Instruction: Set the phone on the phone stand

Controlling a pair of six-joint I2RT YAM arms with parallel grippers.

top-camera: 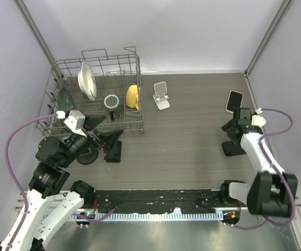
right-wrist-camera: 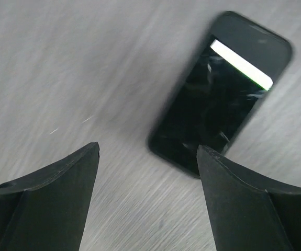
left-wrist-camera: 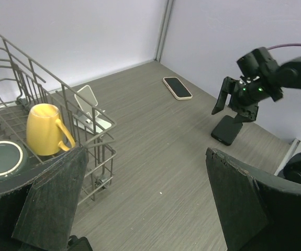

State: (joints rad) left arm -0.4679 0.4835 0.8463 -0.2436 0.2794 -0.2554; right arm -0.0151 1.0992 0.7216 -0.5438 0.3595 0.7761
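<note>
The phone (top-camera: pixel 234 101) is what I am after, so I read the table (top-camera: pixel 192 151) from my end outward.

Nearest me, the left gripper (top-camera: pixel 104 133) is held high beside the dish rack (top-camera: pixel 134 63). Its fingers (left-wrist-camera: pixel 56 183) are spread wide with nothing between them. I judge it is parked there to leave the middle of the table free for the other arm.

Further out on the right, the right gripper (top-camera: pixel 232 137) is tipped down toward the table with its jaws apart and empty. In its own wrist view the phone (right-wrist-camera: pixel 221 125) lies just beyond the fingertips and off to the right. One corner disappears behind the right finger (right-wrist-camera: pixel 234 193). I cannot tell whether that finger touches it. It seems to me the spread is there to take the phone across its narrow width.

The phone lies flat on the wood, screen up, near the far right edge and slightly askew. It is well apart from the phone stand (top-camera: pixel 161 95). Lying flat, it offers little for the fingers to get under, so I expect the pickup to need a low, careful approach.

Beyond the middle, the white stand sits just beside the rack's right wall, its back plate tilted and bare. A yellow mug (top-camera: pixel 133 97) sits inside the rack near that wall, which crowds the stand's left side. I would therefore bring the phone in from the right.
</note>
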